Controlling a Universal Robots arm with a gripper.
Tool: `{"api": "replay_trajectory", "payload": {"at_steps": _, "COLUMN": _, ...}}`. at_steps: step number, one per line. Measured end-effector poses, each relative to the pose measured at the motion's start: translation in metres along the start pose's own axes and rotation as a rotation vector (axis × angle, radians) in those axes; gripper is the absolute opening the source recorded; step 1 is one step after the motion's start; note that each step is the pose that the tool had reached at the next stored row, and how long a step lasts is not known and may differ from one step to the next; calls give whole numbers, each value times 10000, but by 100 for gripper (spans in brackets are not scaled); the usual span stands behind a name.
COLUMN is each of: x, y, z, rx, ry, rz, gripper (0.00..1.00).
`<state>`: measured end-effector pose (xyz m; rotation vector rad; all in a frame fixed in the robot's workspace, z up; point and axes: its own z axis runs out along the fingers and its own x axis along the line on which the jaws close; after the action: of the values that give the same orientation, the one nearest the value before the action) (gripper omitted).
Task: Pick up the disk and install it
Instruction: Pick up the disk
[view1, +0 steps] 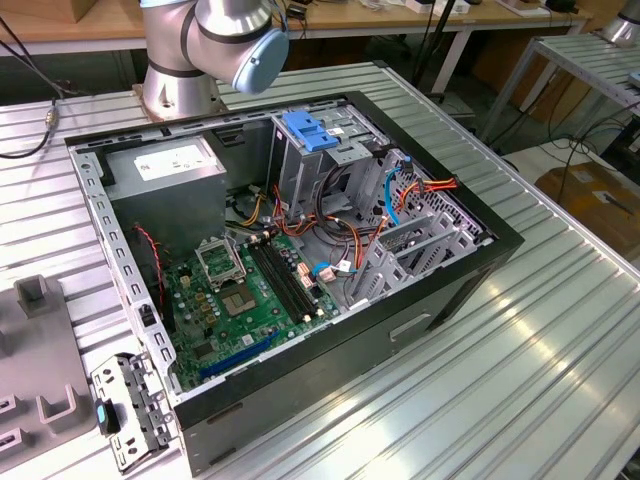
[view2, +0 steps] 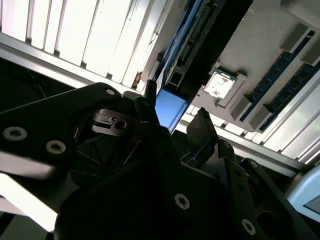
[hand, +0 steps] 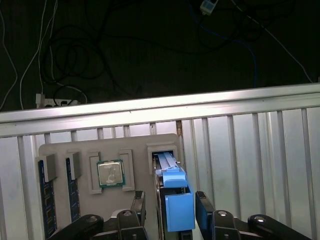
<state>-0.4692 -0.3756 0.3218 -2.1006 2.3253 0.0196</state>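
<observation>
Over the grey tray (hand: 135, 142), gripper (hand: 170, 199) jaws apart, straddling the disk (hand: 179, 209) standing on edge in its slot, processor chip (hand: 110, 173) nearby, its print unreadable

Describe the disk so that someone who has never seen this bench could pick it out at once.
On the ribbed metal table lies a pale grey parts tray. The disk stands on edge in the tray's slot beside the square processor chip. It alone wears a bright blue plastic carrier; the memory sticks are thin, darker blue strips.
</observation>
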Motion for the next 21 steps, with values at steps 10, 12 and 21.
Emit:
{"api": "replay_trajectory", "payload": {"at_steps": 10, "x": -39, "y": 4, "z": 51, "rx": -5, "ry": -33, "rz": -1, "gripper": 52}}
{"api": "replay_trajectory", "payload": {"at_steps": 12, "x": -41, "y": 7, "z": 81, "rx": -5, "ry": -33, "rz": 0, "gripper": 52}}
{"api": "replay_trajectory", "payload": {"at_steps": 21, "x": -33, "y": 59, "z": 234, "rx": -11, "ry": -33, "rz": -280, "gripper": 52}}
